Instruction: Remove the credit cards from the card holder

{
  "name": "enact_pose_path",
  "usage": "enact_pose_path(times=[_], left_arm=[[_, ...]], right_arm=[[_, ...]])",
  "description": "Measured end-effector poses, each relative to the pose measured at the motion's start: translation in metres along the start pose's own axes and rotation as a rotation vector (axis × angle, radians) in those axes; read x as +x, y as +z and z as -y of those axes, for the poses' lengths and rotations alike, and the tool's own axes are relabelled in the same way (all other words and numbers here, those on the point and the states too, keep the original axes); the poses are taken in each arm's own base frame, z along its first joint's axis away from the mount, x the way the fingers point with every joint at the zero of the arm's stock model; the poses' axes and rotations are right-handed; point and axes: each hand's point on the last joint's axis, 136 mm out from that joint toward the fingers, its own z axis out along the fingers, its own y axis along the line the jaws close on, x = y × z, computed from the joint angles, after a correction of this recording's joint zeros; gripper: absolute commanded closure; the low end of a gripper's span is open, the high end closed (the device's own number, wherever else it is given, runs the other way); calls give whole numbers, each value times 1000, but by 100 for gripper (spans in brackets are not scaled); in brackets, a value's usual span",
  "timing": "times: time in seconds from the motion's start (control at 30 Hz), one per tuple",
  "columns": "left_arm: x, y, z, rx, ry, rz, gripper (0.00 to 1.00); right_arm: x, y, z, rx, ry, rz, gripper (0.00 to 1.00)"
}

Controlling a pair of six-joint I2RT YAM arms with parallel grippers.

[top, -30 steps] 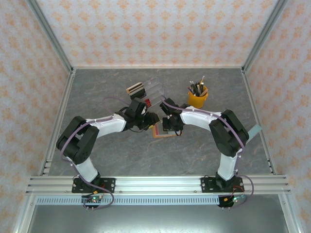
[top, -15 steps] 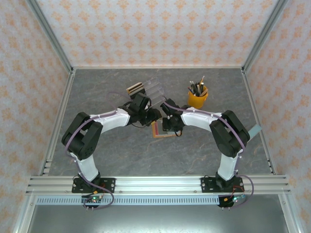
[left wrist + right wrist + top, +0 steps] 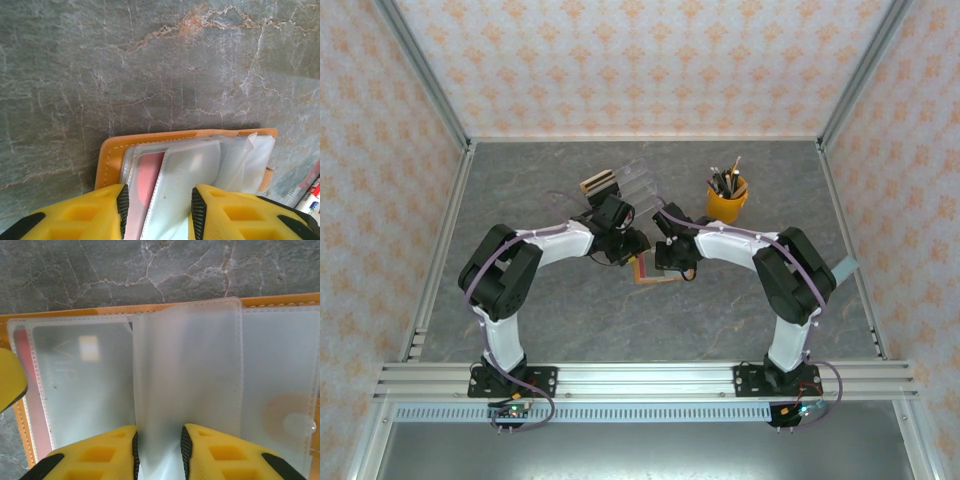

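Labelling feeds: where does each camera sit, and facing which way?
Top external: above, behind the bases, looking down at the table; both arms show.
Left wrist: on the left gripper, facing down at the card holder; yellow fingers show.
Right wrist: on the right gripper, facing down at its clear sleeves; fingers show.
All share the card holder.

Orange card holder [image 3: 107, 155] — a reddish card [image 3: 145, 175], perhaps; grey marbled table [image 3: 100, 65].
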Motion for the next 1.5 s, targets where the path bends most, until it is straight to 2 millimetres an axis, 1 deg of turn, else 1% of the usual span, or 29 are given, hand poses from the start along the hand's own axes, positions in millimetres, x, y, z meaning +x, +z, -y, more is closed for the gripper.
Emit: enact_pose_path(times=[0.13,0.43,0.6,0.7,0.9,1.0,1.23,1.5], left_arm=[[-1,3,1,-2,1,-3,60],[-2,8,2,0,16,-7,68],[-3,7,3,-1,48,-2,67],[-2,3,6,1,71,-2,65],[2,-12,24,44,112,15,65],[1,-16,28,59,117,21,65],[2,-14,27,55,114,16,63],[5,3,11,10,97,-13,61]], right_arm=[[0,0,0,-7,6,-2,70],[-1,0,0,-29,17,-4,71],[-1,0,1,-36,22,-8,71],[-1,0,1,-38,24,-9,71],[-1,0,1,-40,25,-10,73],[-1,0,1,-41,25,-10,73],[-2,1,1,-42,29,-9,74],[-2,1,0,-44,32,-10,74]])
